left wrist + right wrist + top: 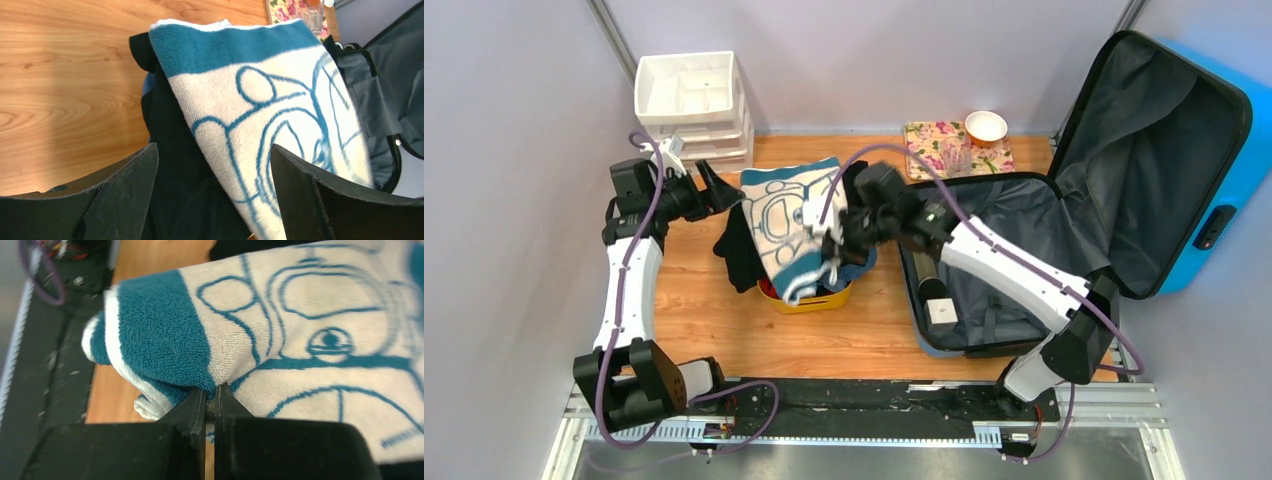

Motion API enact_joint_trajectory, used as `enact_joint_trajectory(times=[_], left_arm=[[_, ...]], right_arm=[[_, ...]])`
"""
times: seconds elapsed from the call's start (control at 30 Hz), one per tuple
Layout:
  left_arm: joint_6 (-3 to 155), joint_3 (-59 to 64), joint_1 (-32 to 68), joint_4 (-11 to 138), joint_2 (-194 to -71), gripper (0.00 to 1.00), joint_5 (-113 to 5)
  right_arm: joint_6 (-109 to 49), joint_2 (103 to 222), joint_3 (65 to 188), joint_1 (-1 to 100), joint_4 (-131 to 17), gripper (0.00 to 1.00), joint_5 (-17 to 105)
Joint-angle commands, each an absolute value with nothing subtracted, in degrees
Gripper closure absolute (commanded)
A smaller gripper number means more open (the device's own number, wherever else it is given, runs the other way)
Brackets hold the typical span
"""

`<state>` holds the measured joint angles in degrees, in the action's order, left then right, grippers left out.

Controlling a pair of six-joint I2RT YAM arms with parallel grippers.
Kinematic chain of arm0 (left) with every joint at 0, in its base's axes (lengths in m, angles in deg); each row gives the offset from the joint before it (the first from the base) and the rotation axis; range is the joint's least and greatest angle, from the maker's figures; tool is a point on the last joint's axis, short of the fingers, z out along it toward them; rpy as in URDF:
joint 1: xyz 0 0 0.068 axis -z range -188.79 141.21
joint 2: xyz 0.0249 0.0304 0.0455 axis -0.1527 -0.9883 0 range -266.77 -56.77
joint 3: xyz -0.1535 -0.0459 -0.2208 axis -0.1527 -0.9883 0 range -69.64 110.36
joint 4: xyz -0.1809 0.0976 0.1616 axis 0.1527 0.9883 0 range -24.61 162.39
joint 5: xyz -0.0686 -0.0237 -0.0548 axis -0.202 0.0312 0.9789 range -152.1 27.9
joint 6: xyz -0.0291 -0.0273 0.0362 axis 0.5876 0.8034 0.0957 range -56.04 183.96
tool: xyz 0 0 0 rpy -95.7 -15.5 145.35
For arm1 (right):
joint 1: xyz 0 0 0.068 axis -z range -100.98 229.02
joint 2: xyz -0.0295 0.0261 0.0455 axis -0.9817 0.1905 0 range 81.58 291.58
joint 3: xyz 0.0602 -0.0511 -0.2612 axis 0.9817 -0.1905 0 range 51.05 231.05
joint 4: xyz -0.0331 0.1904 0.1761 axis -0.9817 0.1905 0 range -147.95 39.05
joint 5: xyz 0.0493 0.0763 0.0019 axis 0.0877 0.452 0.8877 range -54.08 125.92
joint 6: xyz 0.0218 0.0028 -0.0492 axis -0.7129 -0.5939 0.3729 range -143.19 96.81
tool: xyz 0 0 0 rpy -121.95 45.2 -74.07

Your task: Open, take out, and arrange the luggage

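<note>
Pale grey walls (514, 100) are enclosing a wooden tabletop (694, 310), with a white drawer unit (692, 105) standing back left and a floral mat (934, 140) carrying a white bowl (986, 126). The luggage (1234, 180) is lying open at the right, its lid leaning against the wall. The right gripper (210, 400) is pinching the teal-and-cream towel (789, 225) draped over the yellow tub (819, 298), jaws clamped on the cloth. The left gripper (212, 150) is hovering at the towel's left side, jaws wide apart.
</note>
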<state>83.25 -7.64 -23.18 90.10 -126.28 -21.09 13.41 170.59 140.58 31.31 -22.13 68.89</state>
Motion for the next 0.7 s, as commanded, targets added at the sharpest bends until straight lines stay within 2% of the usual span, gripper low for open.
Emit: enact_joint_trajectory(times=[0.0,0.03,0.07,0.13,0.2,0.3,0.6,0.67], left_arm=[[78.56,-6.98,-23.46,91.84,-123.65,0.10,-16.14],[77.86,-6.37,-23.55,93.58,-123.83,0.11,-15.53],[75.50,-5.93,-23.38,94.73,-124.09,0.10,-14.82],[73.47,-5.31,-23.46,96.75,-123.92,0.10,-14.90],[71.09,-5.22,-23.55,97.99,-123.13,0.10,-15.69],[70.12,-6.09,-23.46,98.70,-122.07,0.10,-15.87],[70.21,-7.24,-23.29,96.68,-121.10,0.10,-9.55],[65.23,-5.67,-21.37,99.91,-121.71,0.16,-9.36]], right_arm=[[14.97,168.14,136.21,23.49,-16.11,0.94,65.55],[14.08,169.37,137.34,23.21,-15.15,0.70,64.58],[12.86,170.77,138.66,23.29,-13.05,0.55,63.79],[8.63,175.15,144.34,24.25,-10.24,0.33,62.81],[7.14,176.76,147.71,24.78,-6.18,0.30,62.21],[6.17,175.54,148.43,24.79,-9.50,0.27,58.96],[2.92,178.60,150.08,23.73,-16.72,0.30,48.67],[0.30,180.01,151.85,24.96,-16.81,0.31,48.57]])
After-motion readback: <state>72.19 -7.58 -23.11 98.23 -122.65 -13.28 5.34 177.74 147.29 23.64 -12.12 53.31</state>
